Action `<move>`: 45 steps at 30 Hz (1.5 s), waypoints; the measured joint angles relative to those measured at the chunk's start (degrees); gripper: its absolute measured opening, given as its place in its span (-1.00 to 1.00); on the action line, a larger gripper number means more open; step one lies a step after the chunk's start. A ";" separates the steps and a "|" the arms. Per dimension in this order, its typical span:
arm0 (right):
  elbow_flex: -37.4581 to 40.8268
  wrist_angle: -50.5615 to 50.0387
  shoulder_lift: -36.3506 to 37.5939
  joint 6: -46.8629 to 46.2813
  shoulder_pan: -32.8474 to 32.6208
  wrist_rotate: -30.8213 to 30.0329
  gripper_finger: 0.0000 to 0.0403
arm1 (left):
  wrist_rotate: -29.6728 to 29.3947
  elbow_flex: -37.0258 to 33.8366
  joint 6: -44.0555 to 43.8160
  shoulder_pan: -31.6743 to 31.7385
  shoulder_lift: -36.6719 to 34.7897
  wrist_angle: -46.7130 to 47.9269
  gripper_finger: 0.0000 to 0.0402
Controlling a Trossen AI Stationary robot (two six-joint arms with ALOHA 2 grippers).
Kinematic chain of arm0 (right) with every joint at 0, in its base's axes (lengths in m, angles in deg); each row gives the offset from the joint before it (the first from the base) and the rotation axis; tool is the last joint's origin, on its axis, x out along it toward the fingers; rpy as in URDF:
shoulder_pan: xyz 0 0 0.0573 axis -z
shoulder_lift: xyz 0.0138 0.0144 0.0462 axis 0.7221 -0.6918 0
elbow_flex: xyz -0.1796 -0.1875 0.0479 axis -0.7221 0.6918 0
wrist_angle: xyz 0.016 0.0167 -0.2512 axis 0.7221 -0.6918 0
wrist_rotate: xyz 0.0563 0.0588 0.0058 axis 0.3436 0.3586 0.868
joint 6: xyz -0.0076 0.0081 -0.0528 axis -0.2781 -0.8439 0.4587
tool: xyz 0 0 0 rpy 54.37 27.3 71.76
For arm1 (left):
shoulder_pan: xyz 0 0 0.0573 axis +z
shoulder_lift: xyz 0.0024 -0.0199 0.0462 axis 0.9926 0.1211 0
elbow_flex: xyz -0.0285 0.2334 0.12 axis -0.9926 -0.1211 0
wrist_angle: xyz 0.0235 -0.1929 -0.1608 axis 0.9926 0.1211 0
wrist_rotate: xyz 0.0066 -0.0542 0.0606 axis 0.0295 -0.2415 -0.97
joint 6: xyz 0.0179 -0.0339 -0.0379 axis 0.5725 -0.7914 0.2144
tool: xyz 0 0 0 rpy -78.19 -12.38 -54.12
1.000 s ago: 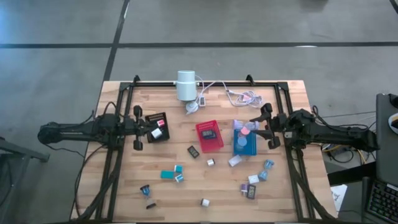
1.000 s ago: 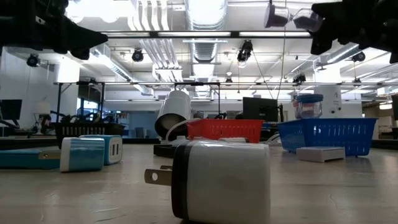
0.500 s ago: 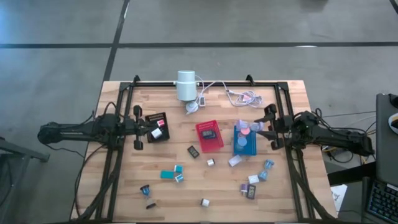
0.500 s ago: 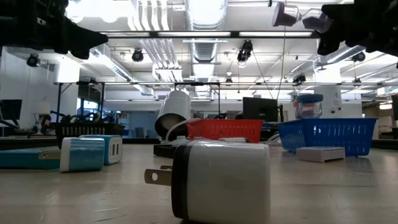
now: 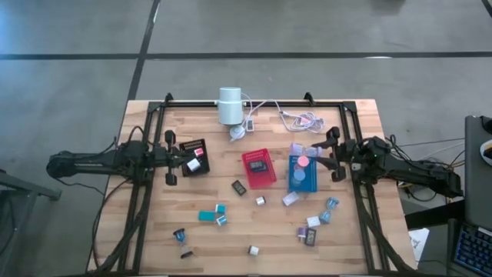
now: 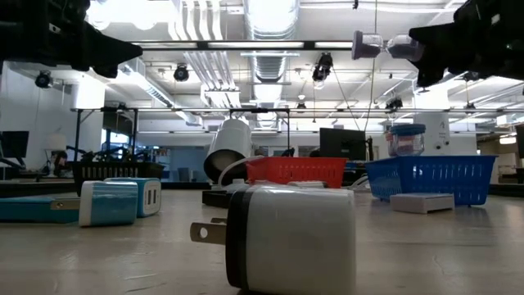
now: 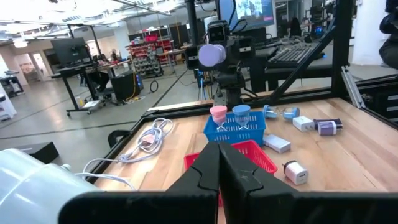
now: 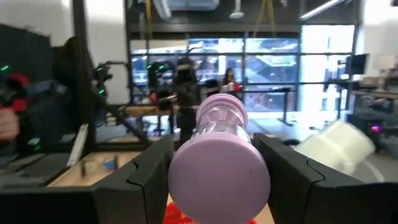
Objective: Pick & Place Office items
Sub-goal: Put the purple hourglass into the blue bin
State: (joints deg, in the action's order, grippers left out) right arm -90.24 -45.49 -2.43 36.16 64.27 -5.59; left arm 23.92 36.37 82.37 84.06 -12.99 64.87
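Observation:
My right gripper [image 5: 317,151] hangs high over the far end of the blue tray [image 5: 302,181], shut on a lilac office item [image 8: 217,168] with two round discs and a clear, narrow-waisted middle. That item also shows in the low view [image 6: 385,45], level and far above the table. A pink-topped item [image 5: 303,162] stands in the blue tray. My left gripper [image 7: 219,168] is shut with nothing in it, and it waits over the black tray [image 5: 194,148] at the table's left. Other office items [image 5: 207,215] lie scattered on the near half of the table. My right gripper pinches the lilac item between its two fingers [image 8: 152,168], one on each side. The fingers come level from the table's right and lie along the item. One disc [image 8: 219,177] faces the wrist, and the other end [image 6: 364,43] sticks out past the fingertips. The item is lifted clear and lies level.
A red tray [image 5: 259,167] holding a dark piece sits mid-table between the black and blue trays. A white cylinder [image 5: 229,105] with its cables [image 5: 300,119] lies at the far edge. A white plug block [image 6: 291,238] lies near the front edge. Black frame rails [image 5: 146,192] run along both sides.
My right gripper has sunk a little while keeping hold of the lilac item, and it has tipped so the item now lies level. My left arm has kept still.

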 joint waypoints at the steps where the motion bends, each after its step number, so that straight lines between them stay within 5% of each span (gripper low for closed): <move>1: -0.81 0.00 -0.32 -0.22 0.02 -0.58 -0.04 | 0.00 0.00 0.00 0.00 0.00 0.00 -0.97; 5: -7.77 -4.92 -2.60 -1.53 -0.02 -0.62 -0.04 | 0.00 0.00 0.00 0.00 0.00 -0.04 -0.97; 16: -44.01 -57.70 -21.06 -6.59 -0.02 -15.27 -0.05 | -0.02 0.00 -0.16 0.00 0.01 -0.06 -0.97; 27: -70.47 -95.44 -39.36 -14.73 -0.55 -15.20 -0.04 | -0.04 0.00 1.04 0.00 0.01 -0.06 -0.97; 36: -74.08 -109.10 -50.71 -18.06 -1.34 -13.90 -0.05 | -0.04 0.00 1.01 0.00 0.01 -0.05 -0.97; 45: -69.13 -104.39 -54.71 -18.04 -3.65 -12.36 -0.04 | -0.04 0.00 0.68 0.00 0.02 -0.03 -0.97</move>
State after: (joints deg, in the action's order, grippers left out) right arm -159.37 -149.88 -57.14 18.12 60.62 -17.95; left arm 23.87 36.37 83.05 84.05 -12.97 64.84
